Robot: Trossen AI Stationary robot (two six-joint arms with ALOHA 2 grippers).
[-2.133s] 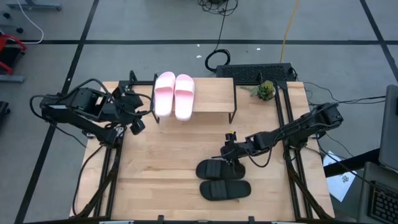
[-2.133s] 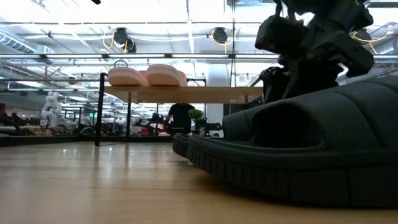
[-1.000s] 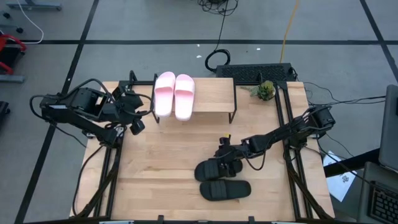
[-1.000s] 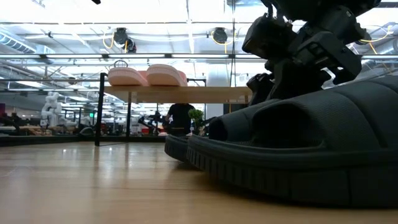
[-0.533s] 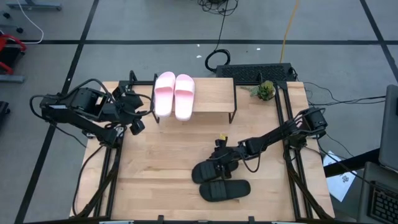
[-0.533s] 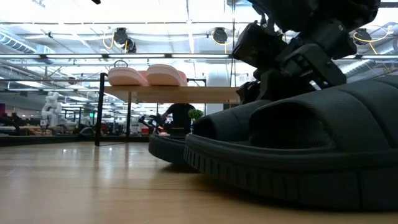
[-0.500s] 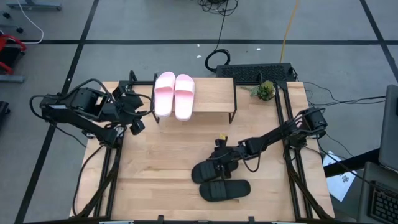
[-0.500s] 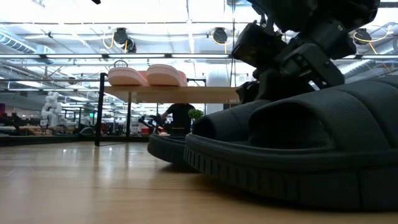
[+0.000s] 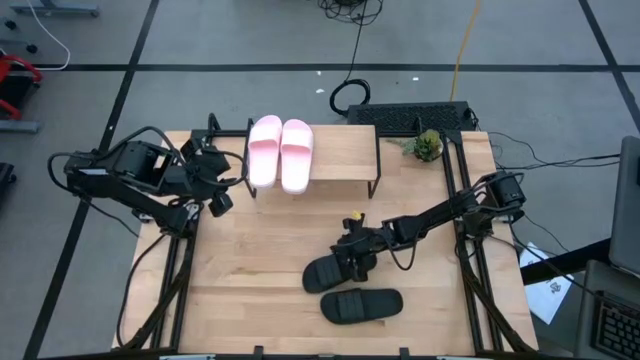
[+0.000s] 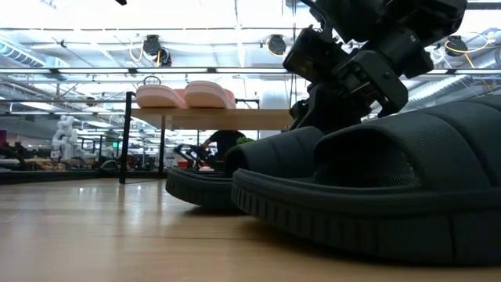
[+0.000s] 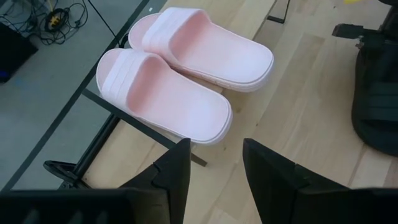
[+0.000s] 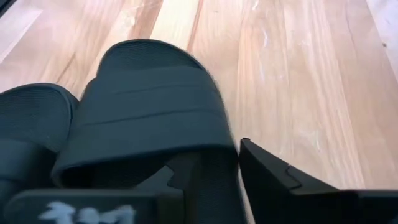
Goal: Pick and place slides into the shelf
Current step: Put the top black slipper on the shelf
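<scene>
Black fingers of the right gripper (image 9: 352, 262) close on one black slide's (image 9: 330, 273) strap, gripped there for carrying to the shelf (image 9: 345, 162).
Its mate (image 9: 361, 305) lies just beside on the wooden table (image 9: 250, 290); the pink pair (image 9: 280, 152) fills the shelf's left half. Left gripper (image 11: 214, 174) waits near the shelf's left end, fingers apart and holding nothing. Beyond: grey floor, cables.

Right gripper (image 9: 352, 258) grip point hidden behind black slide (image 9: 330, 271) strap.

Small green plant (image 9: 427, 146) beside black mat (image 9: 410, 117)
</scene>
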